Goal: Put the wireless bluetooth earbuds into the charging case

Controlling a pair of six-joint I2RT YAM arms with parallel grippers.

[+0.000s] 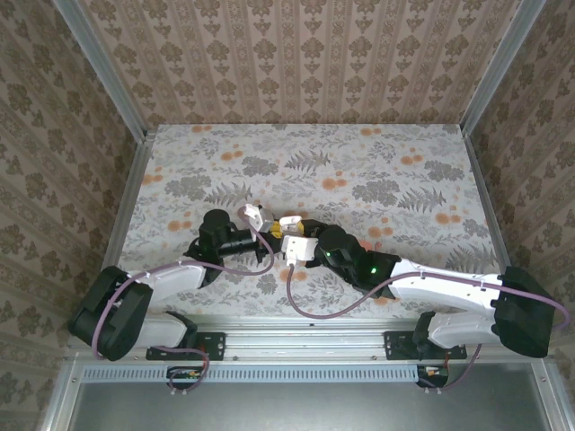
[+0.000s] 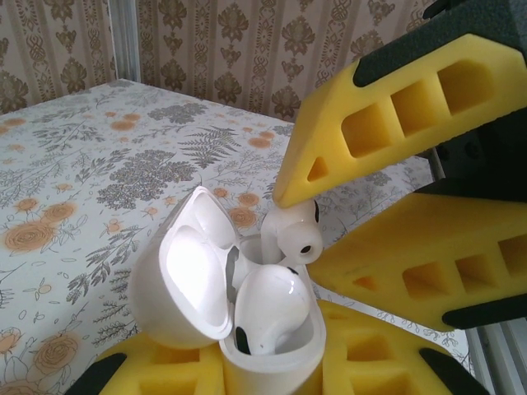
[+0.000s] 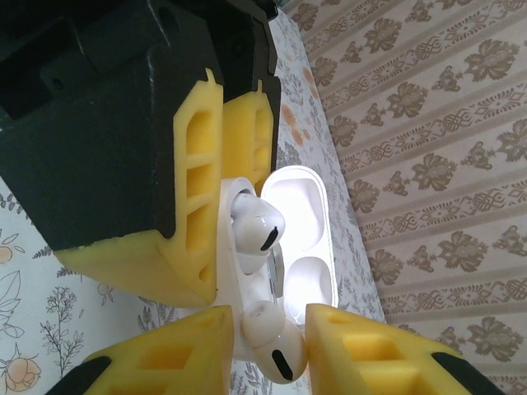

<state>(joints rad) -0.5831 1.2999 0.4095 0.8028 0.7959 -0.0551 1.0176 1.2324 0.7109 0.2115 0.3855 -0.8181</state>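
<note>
A white charging case [image 2: 272,362] stands upright with its lid [image 2: 185,271] swung open, and my left gripper [image 2: 268,372] is shut on its base. One white earbud [image 2: 272,309] sits in the near slot. A second white earbud [image 2: 295,234] stands stem-down in the far slot, head still above the rim. My right gripper [image 3: 268,346] brackets that earbud [image 3: 278,350] with its jaws slightly parted. One yellow finger [image 3: 370,354] rests against the earbud and the other [image 3: 165,362] stands a little off it. From above, both grippers [image 1: 260,220] [image 1: 287,222] meet at mid-table.
The floral table [image 1: 359,162] stretches open behind and to both sides of the grippers. Patterned walls with metal corner rails [image 1: 126,117] enclose it. A purple cable [image 1: 314,310] loops near the front rail between the arm bases.
</note>
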